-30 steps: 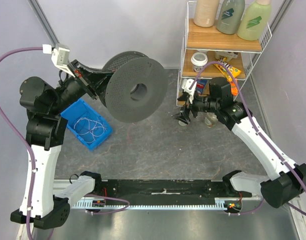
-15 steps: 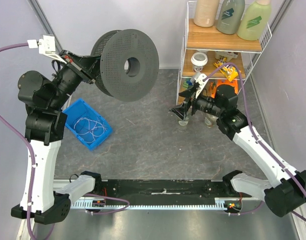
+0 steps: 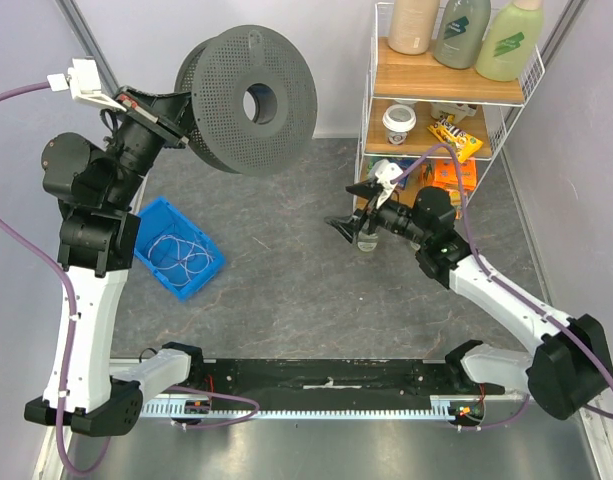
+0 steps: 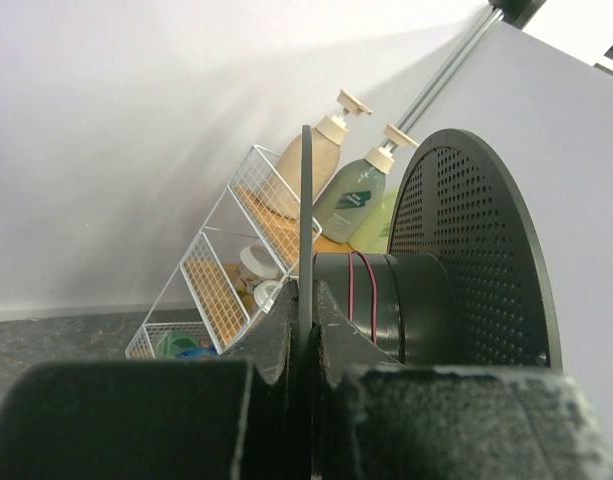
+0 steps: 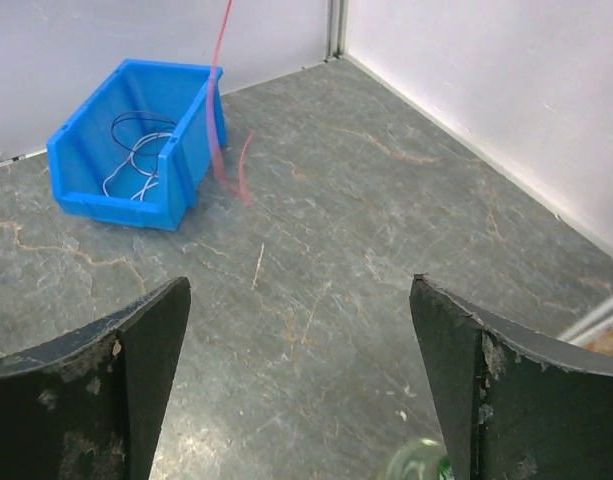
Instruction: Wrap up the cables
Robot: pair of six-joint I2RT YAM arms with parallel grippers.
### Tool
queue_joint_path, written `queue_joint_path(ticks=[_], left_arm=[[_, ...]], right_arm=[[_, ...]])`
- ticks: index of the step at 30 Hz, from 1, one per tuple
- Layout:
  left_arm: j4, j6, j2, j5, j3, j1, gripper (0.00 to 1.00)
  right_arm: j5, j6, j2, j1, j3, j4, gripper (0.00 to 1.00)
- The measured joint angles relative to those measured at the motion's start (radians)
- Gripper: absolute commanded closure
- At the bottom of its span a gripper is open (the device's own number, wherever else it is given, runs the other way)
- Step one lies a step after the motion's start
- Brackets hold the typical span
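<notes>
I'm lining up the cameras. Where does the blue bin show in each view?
Top external: the blue bin sits left of centre, on the grey marbled tabletop.
Left wrist: not in it.
Right wrist: upper left corner.
Shared landmark: that tabletop, seen in all three.

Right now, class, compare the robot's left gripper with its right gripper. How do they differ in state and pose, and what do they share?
1. The left gripper is shut on the flange edge of the spool. The right gripper is wide open and holds nothing.
2. The left gripper holds the spool up off the table. The right gripper points across the floor toward the blue bin.
Shared: both have dark two-finger jaws, and neither touches the cables in the bin.
</notes>
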Motion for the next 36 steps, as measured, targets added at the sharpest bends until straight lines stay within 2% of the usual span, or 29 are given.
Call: queue_joint_path(ticks=[6, 8, 10, 15, 17, 19, 28, 33, 36], left_arm=[[0.027, -0.017, 0.001, -0.002, 0.004, 0.000, 0.98], [0.031, -0.025, 0.003, 0.000, 0.011, 0.000, 0.98], [0.042, -0.037, 0.004, 0.006, 0.016, 0.000, 0.98], [0.066, -0.067, 0.004, 0.017, 0.023, 0.000, 0.98], [0.071, -0.071, 0.004, 0.016, 0.025, 0.000, 0.98], [0.074, -0.074, 0.004, 0.014, 0.025, 0.000, 0.98], [0.046, -0.057, 0.005, -0.106, 0.025, 0.000, 0.98], [-0.036, -0.013, 0.035, -0.318, 0.062, -0.001, 0.98], [-0.140, 0.009, 0.080, -0.424, 0.086, -0.002, 0.98]], right_arm=[[0.018, -0.007, 0.051, 0.104, -0.067, 0.159, 0.02], [0.021, -0.016, 0.066, 0.139, -0.088, 0.199, 0.05], [0.026, -0.026, 0.079, 0.158, -0.101, 0.233, 0.17], [0.078, -0.051, 0.127, 0.162, -0.102, 0.322, 0.65], [0.090, -0.052, 0.143, 0.162, -0.102, 0.346, 0.87], [0.095, -0.055, 0.154, 0.162, -0.101, 0.362, 1.00], [0.091, -0.032, 0.148, 0.162, -0.112, 0.349, 1.00], [0.067, -0.069, 0.083, 0.182, -0.167, 0.225, 1.00], [0.047, -0.117, 0.033, 0.225, -0.188, 0.153, 1.00]])
